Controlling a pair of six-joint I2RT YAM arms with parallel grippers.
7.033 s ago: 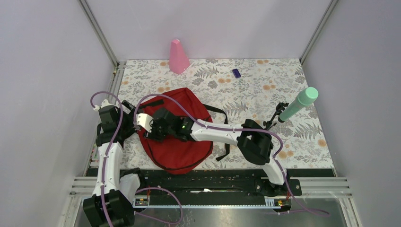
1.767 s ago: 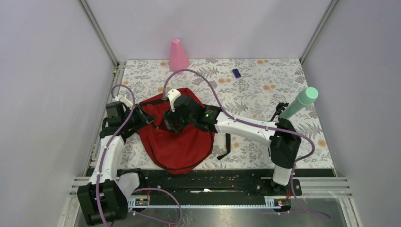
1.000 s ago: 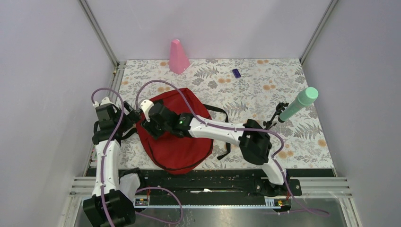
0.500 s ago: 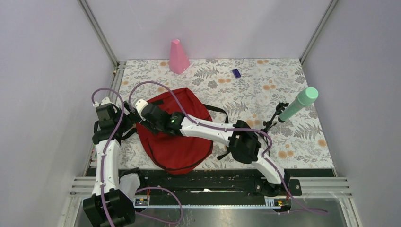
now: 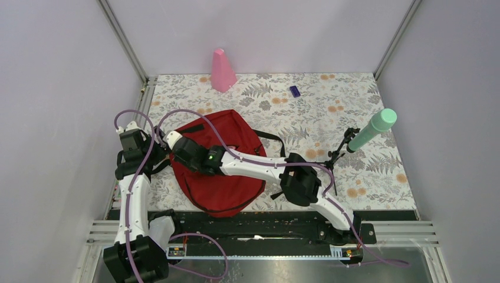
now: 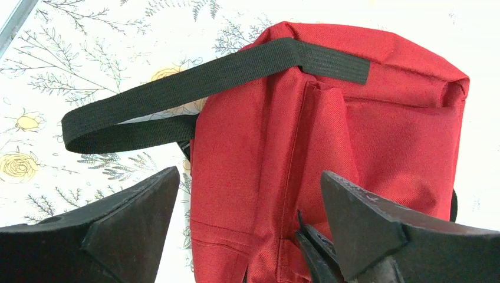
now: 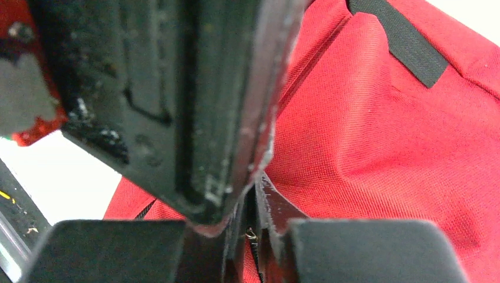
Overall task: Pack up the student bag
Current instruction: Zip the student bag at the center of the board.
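Note:
The student bag [image 5: 227,197], dark red with black straps, lies flat at the table's near left. My right arm reaches across it, and my right gripper [image 5: 178,159] sits at its left edge. In the right wrist view the jaws [image 7: 252,236] are shut on the bag's black zipper pull, with red fabric [image 7: 383,135] behind. My left gripper [image 5: 158,154] is right beside it, at the same edge. In the left wrist view it [image 6: 250,200] is open, straddling the bag's side [image 6: 265,135] without holding it. A black finger tip [image 6: 315,253] pokes in by its right finger.
A pink cone [image 5: 222,69] stands at the back. A small purple block [image 5: 295,91] lies at the back centre. A green cylinder on a black stand [image 5: 372,130] is at the right. A black strap loop [image 6: 177,88] lies on the flowered cloth left of the bag.
My right gripper has slid left along the bag from its middle to its left edge, still shut. My left arm drew back earlier and has held still over the last second.

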